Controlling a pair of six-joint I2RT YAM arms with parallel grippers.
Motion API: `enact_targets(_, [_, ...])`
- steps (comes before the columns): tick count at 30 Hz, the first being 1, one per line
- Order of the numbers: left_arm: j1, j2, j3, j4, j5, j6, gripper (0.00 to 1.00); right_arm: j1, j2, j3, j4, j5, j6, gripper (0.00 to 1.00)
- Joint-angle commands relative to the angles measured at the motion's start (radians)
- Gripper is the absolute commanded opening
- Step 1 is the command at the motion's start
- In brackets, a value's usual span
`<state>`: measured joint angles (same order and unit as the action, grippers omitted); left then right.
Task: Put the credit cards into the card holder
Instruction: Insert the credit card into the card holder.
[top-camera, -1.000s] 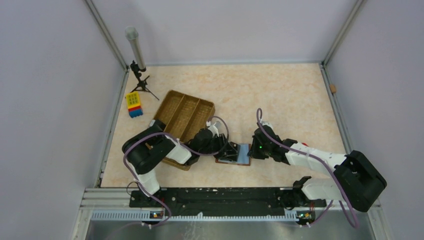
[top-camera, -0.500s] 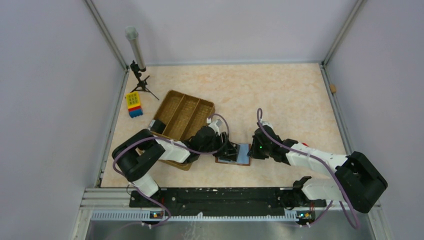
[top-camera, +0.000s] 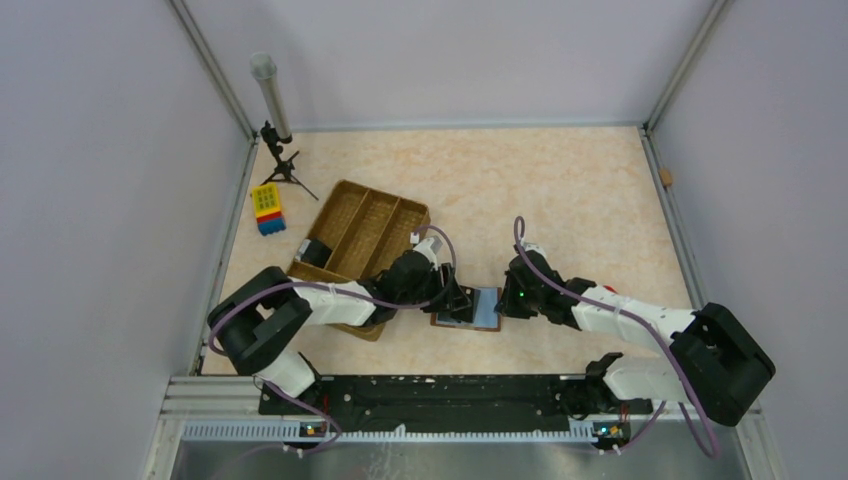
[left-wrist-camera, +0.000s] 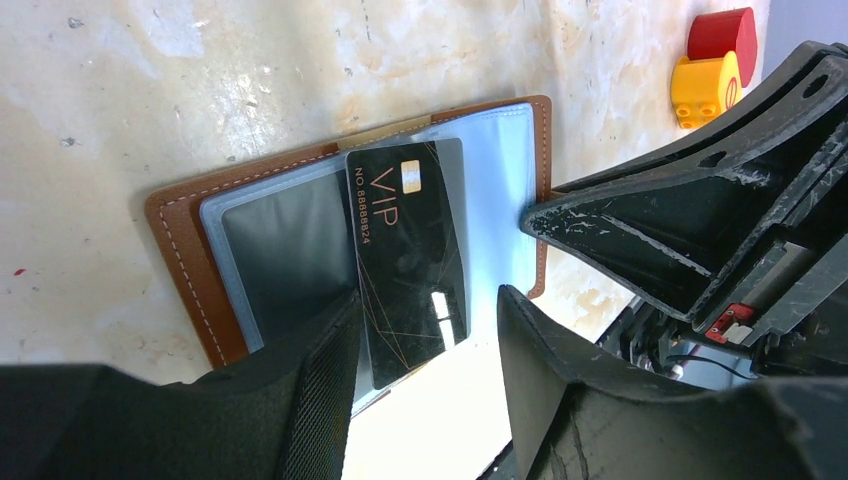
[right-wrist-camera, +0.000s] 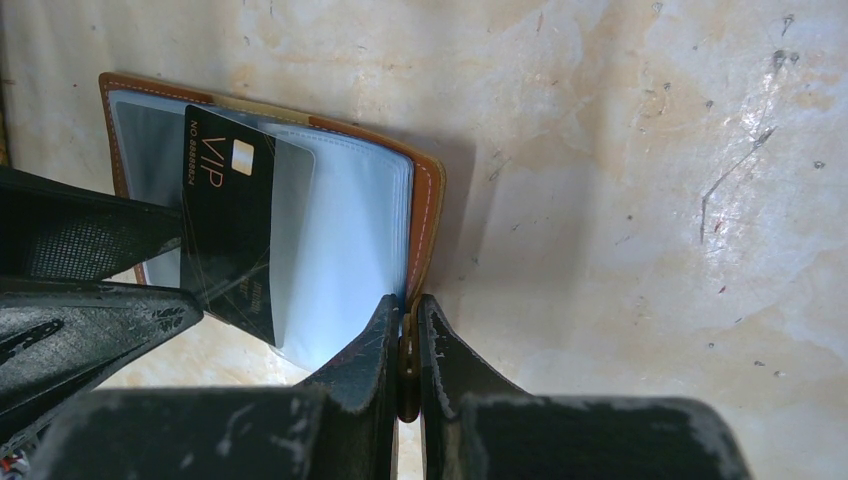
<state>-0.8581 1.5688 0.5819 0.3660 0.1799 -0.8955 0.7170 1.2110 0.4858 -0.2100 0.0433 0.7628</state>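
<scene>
The card holder lies open on the table, brown leather around clear sleeves. One of the credit cards, black with "VIP" on it, sits part-way in a sleeve, its near end within the holder's edge. My left gripper is open, one finger at the card's left edge, the other apart from it. My right gripper is shut on the holder's brown edge, on its right side.
A woven compartmented tray lies partly under my left arm, a black item in it. A yellow-and-blue block and a small tripod with a tube stand far left. Red and yellow bricks lie beyond the holder.
The left gripper's jaws have spread apart and let go of the card, which stays in the sleeve. The left arm's elbow has swung out to the left. The right arm has not moved.
</scene>
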Motion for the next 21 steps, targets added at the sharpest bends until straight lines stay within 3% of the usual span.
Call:
enact_targets(1, [-0.009, -0.034, -0.012, -0.071, -0.061, 0.05, 0.55, -0.005, -0.013, -0.003, -0.061, 0.026, -0.017, 0.0])
enact_targets(21, [-0.097, 0.01, 0.095, -0.239, -0.074, 0.038, 0.53, -0.004, 0.001, -0.003, -0.048, 0.015, -0.017, 0.0])
